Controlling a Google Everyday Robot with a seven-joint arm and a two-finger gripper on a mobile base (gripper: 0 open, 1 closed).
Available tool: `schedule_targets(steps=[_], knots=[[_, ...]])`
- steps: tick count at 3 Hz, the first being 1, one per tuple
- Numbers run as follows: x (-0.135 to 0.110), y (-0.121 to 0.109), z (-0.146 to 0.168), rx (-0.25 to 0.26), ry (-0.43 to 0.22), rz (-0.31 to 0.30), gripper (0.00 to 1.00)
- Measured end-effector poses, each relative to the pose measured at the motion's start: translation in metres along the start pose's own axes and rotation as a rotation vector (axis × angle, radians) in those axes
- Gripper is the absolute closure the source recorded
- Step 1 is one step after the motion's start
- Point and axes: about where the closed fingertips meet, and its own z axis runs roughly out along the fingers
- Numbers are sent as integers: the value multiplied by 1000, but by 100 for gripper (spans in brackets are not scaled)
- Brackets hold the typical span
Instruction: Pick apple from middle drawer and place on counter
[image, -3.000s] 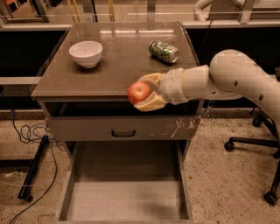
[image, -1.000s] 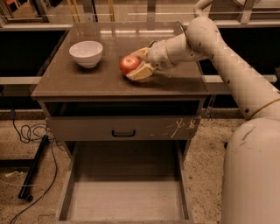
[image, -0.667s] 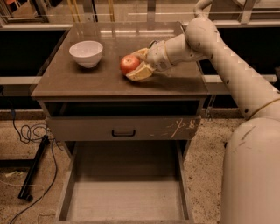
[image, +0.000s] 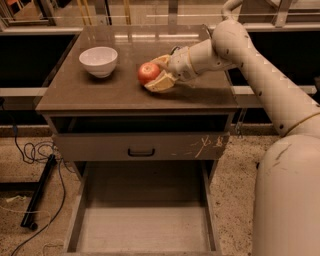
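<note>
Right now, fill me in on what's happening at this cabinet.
The robot's arm reaches across the counter with its gripper opening around the apple, low over the top and apart from the white bowl. Whether the apple already rests on the surface is unclear. The middle drawer below stands pulled open with nothing in it. The apple is being let go.
</note>
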Motion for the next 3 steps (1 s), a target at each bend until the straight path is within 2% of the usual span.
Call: schedule_targets(steps=[1, 2, 3], knots=[[0, 0, 0, 0, 0, 0, 11], [0, 0, 0, 0, 0, 0, 0], [0, 0, 0, 0, 0, 0, 0]])
